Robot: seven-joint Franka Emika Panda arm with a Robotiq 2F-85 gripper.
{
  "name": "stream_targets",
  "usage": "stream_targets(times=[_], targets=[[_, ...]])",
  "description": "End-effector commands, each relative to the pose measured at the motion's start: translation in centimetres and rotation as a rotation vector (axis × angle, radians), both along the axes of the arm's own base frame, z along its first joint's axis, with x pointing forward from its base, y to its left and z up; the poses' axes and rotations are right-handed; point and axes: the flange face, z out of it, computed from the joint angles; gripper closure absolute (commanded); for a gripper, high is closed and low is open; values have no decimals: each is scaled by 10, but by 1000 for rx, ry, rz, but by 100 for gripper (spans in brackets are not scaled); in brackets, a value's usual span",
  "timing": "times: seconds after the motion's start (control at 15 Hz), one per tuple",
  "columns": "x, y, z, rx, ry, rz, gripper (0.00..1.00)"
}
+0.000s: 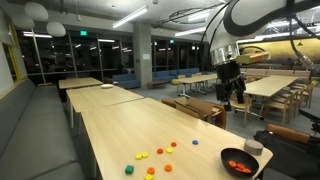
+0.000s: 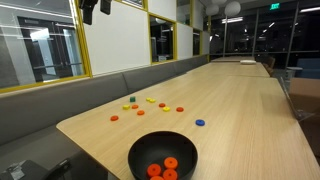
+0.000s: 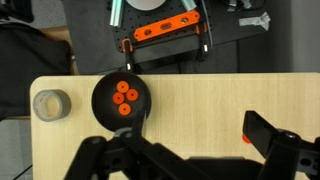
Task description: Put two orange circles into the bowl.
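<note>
At the near edge of the surface (image 2: 240, 110), the bowl (image 2: 160, 144) holds several orange circles (image 2: 160, 170).
Beyond it, loose coloured discs (image 2: 150, 105) lie scattered; farther off, the claw (image 1: 231, 98) hangs high above, spread wide, gripping nothing.

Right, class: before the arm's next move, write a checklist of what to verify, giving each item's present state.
1. Shallow round black bowl holds at least two flat orange plastic discs: ok, four show in the wrist view.
2. Gripper empty: ok, open, holding nothing.
3. Gripper clear of pale wooden table: ok, high above it.
4. Small grey tape roll apart from bowl: ok.
5. Loose orange pieces lie on table: ok.
</note>
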Motion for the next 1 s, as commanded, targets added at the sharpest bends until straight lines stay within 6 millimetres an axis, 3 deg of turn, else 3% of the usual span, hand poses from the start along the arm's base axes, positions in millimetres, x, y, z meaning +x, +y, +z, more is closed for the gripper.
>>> stream_targets(times=[0.0, 0.47, 0.93], targets=[[-4, 27, -23, 95, -39, -99, 0], [-20, 99, -106, 134, -140, -252, 0], [-25, 139, -179, 88, -291, -409, 0]])
